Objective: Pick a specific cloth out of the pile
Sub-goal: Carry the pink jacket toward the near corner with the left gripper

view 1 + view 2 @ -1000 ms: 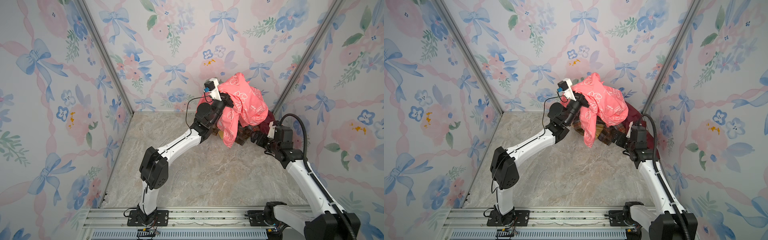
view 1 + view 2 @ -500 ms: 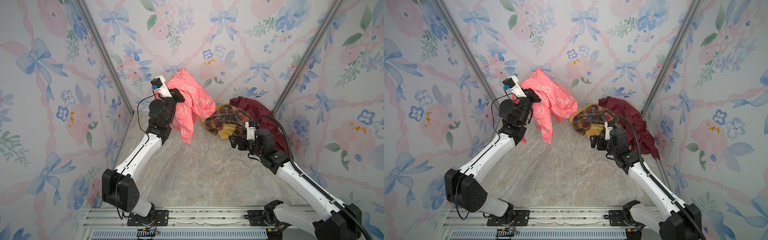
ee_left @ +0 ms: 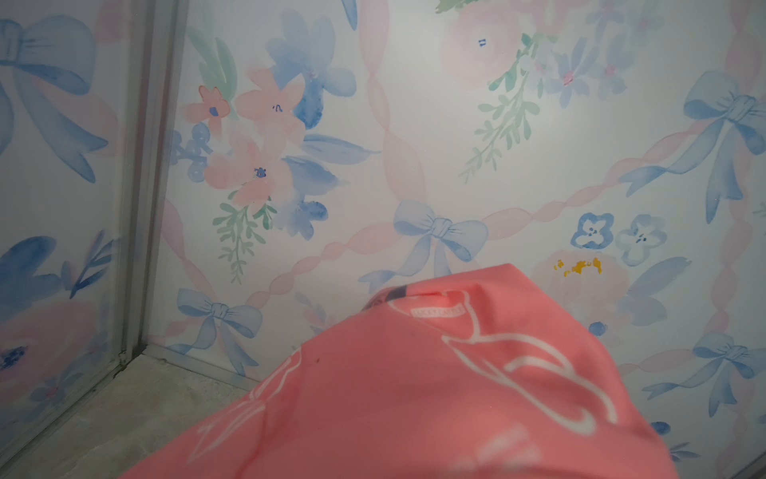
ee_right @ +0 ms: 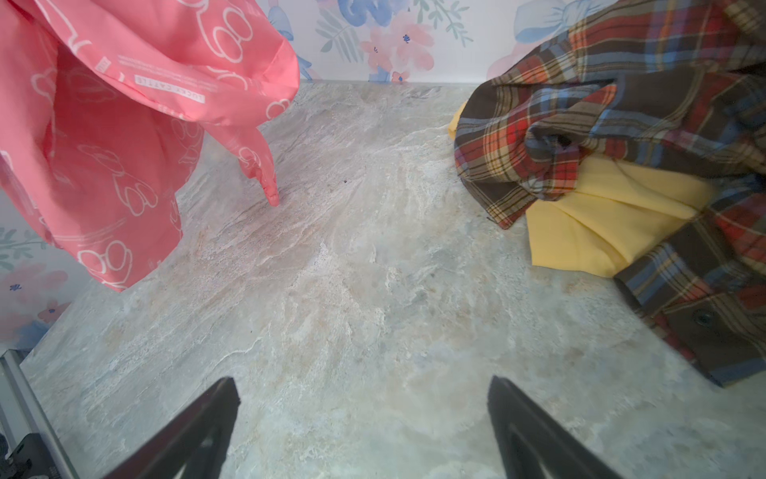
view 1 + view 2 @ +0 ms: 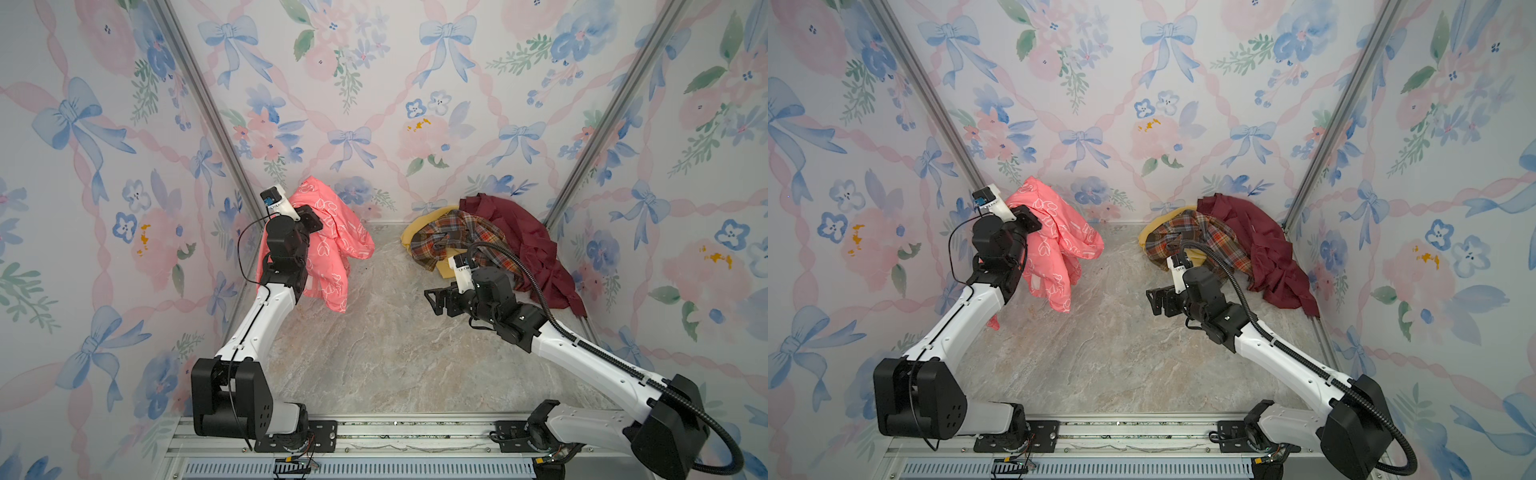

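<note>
Marble-look tabletop (image 5: pixel 395 357) up front is bare between the two arms. Closest in, the right gripper (image 5: pixel 433 300) sits low over it with its jaws spread wide and nothing in them. A second ago it was tucked right up against the pile, so it's backed off toward the middle. The bigger change is further back on the left. A second ago the left gripper (image 3: pixel 393 293) was over at the pile with the coral-pink cloth (image 5: pixel 332 245) draped on it, and half a second ago it was mid-swing. Now it's up by the rear left corner, jaws clenched on the cloth, though fabric covers the fingers so I can't see the pinch itself. The cloth hangs off it in the air, with one sleeve tip dangling down to about table level, can't tell if it touches. It's well apart from the pile (image 5: pixel 490 241) in the rear right corner, so I'd call the picking-out basically done, probably just the set-down left. Counts: two arms, two grippers, one coral-pink cloth, and three garments left in the pile, namely one plaid shirt (image 5: pixel 453 237), one mustard-yellow garment (image 4: pixel 601 215) and one maroon garment (image 5: pixel 523 237). Four garments total.
</note>
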{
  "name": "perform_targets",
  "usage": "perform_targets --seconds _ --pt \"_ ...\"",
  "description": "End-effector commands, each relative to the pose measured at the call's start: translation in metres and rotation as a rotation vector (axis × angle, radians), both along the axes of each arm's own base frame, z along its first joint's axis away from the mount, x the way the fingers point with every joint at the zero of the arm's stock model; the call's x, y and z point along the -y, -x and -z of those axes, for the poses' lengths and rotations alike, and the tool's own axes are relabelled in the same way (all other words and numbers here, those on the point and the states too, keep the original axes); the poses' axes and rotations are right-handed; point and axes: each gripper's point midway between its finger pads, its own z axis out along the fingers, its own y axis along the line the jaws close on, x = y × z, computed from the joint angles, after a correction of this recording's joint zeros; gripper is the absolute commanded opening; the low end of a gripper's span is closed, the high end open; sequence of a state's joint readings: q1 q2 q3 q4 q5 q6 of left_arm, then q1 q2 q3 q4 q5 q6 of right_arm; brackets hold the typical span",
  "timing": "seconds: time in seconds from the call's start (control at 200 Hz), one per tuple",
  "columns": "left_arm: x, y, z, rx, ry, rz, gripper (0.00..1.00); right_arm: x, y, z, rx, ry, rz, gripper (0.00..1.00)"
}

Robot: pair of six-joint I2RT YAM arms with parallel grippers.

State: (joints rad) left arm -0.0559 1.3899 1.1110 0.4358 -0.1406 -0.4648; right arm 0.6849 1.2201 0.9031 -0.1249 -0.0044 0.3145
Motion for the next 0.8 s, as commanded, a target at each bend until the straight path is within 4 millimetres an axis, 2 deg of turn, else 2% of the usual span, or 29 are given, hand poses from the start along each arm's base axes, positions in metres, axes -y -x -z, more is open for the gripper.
perform_targets --seconds 0.0,0.2,0.37,0.62,0.795 --pt "-0.009 0.0 -0.017 0.057 0.029 -0.028 0.0 -0.009 -0.004 -0.014 0.049 0.001 -0.009 0.97" --pt "-0.01 -0.018 0.002 0.012 0.053 -0.036 0.0 -0.016 -0.002 -0.014 0.042 -0.009 -0.016 0.97" --pt "-0.009 -0.041 0.007 0.006 0.105 -0.028 0.0 -0.018 0.001 -0.014 0.042 0.019 -0.021 0.97" --pt "-0.018 -0.067 -0.011 0.07 0.213 -0.042 0.0 -0.019 -0.003 -0.008 0.032 0.028 -0.002 0.97" --pt "-0.036 -0.071 -0.026 0.131 0.278 -0.083 0.0 -0.024 -0.01 -0.006 0.033 0.033 0.005 0.97"
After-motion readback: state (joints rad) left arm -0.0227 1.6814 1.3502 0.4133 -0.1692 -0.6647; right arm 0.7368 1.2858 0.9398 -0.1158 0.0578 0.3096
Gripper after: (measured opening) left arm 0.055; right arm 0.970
